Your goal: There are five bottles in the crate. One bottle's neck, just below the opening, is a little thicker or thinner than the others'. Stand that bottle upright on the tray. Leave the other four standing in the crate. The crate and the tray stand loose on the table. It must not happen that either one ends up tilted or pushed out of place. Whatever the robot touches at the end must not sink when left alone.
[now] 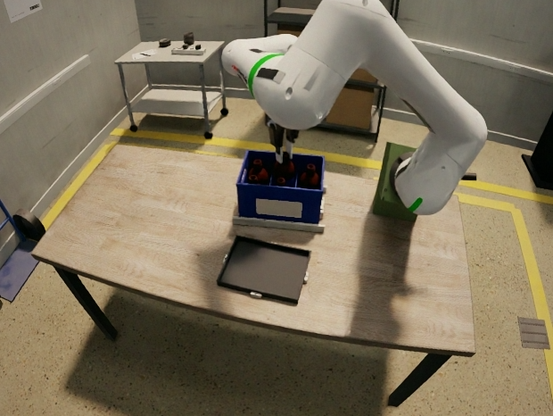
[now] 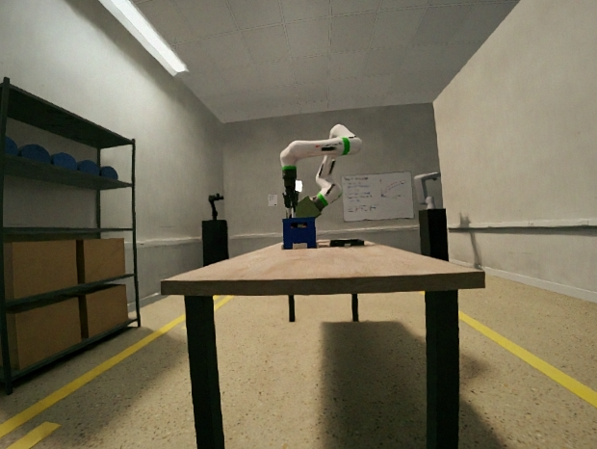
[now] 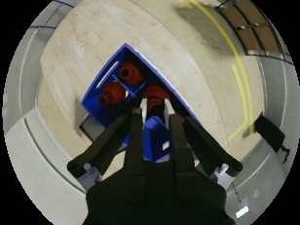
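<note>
Fingers (image 1: 278, 157) of the gripper (image 1: 284, 153) (image 2: 290, 213) (image 3: 156, 107), pointing down, clamped on the neck of a bottle (image 1: 284, 170) (image 3: 156, 92) in the rear middle part of the crate (image 1: 247, 203) (image 2: 298, 236) (image 3: 97, 115). The bottle stands upright, its lower body hidden by the crate's walls; whether its neck is the odd one cannot be told. Around it are the other four: a rear left bottle (image 1: 258, 171) (image 3: 131, 73), a front left bottle (image 1: 253, 179) (image 3: 112, 93), a front middle bottle (image 1: 281, 180) and a right bottle (image 1: 309, 178), as placed in the top view. Blue dividers separate them. The crate sits level on the table (image 1: 156, 201) (image 2: 313, 268) (image 3: 73, 38), a pale strip (image 1: 276, 224) running along the foot of its labelled side. Beyond that strip, apart from the crate, the tray (image 1: 268, 268) (image 2: 347, 242) (image 3: 91, 128) lies flat, with no bottle on it and small pale blocks at its edges. Above, the white arm (image 1: 380, 36) (image 2: 313, 148) bends over the crate from a green base (image 1: 389, 201) (image 2: 307, 207). Farther out stand a cart (image 1: 156, 55) and a rack (image 2: 136, 231).
</note>
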{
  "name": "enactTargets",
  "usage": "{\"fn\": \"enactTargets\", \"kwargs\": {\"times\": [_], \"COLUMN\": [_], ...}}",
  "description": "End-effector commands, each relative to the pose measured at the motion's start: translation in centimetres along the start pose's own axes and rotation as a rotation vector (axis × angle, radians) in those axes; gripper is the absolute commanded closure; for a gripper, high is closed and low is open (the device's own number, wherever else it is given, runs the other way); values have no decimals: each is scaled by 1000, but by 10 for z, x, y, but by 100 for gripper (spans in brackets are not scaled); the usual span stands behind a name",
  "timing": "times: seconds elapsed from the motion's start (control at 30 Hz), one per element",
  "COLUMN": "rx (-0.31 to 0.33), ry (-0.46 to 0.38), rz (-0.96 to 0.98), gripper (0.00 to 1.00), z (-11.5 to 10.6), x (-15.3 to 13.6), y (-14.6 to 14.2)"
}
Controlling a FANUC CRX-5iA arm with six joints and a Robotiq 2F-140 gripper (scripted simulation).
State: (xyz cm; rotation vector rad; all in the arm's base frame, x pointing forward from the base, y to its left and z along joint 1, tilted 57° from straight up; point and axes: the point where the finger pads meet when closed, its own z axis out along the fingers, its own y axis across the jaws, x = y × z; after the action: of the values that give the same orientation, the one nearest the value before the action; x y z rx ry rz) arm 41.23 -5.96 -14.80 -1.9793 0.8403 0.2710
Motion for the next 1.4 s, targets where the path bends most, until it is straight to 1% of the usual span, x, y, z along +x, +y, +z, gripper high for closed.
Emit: {"fn": "enactTargets", "kwargs": {"times": [0.0,1.0,1.37], "rx": [0,0,0], "ry": [1,1,1], "rz": [0,0,0], "gripper": [90,90,90], "z": [-3,-32,-37], "x": [0,0,0], "y": [0,0,0]}}
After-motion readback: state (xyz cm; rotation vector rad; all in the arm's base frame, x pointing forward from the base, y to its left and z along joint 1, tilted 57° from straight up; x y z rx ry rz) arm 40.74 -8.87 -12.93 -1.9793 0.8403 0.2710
